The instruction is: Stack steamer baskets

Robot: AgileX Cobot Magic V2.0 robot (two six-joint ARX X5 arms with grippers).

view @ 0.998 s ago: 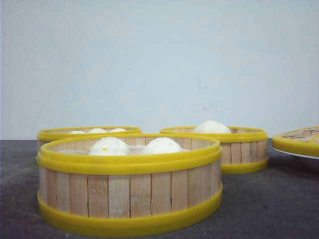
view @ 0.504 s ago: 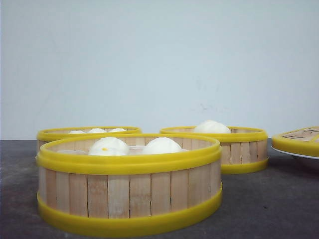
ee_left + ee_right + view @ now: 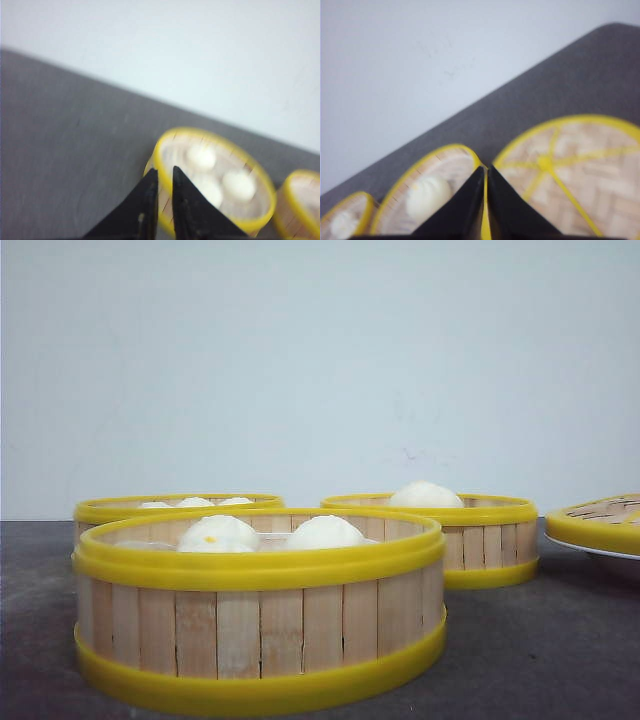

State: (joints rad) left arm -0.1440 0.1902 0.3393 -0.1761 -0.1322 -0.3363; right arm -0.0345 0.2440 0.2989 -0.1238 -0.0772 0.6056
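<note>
None of the three steamer baskets is stacked yet; all are sitting separately on the dark tabletop. The nearest basket (image 3: pixel 259 610) is standing toward the front edge, holding three white buns (image 3: pixel 325 532). The left rear basket (image 3: pixel 178 506) is sitting behind it toward the back left, with three buns, and the right rear basket (image 3: pixel 470 530) is resting toward the back right, carrying a single bun (image 3: pixel 425 494).

The left gripper (image 3: pixel 164 175) is hanging above the tabletop with its black fingers nearly pressed together, a thin gap showing, holding nothing. The right gripper (image 3: pixel 485 172) is likewise pinched almost shut and empty, looking down toward the single-bun basket and the lid.

To lift a basket well, the fingers will probably need to spread first, then straddle the yellow top ring and wall, clamping firmly so the basket stays level and the buns do not roll. Setting it down means centring ring over ring.

The woven lid (image 3: pixel 600 521) is lying on a white plate (image 3: pixel 592 550) at the right edge, apart from the baskets; it should be left for last. The wrist views are blurred, so the exact finger gap is uncertain.
</note>
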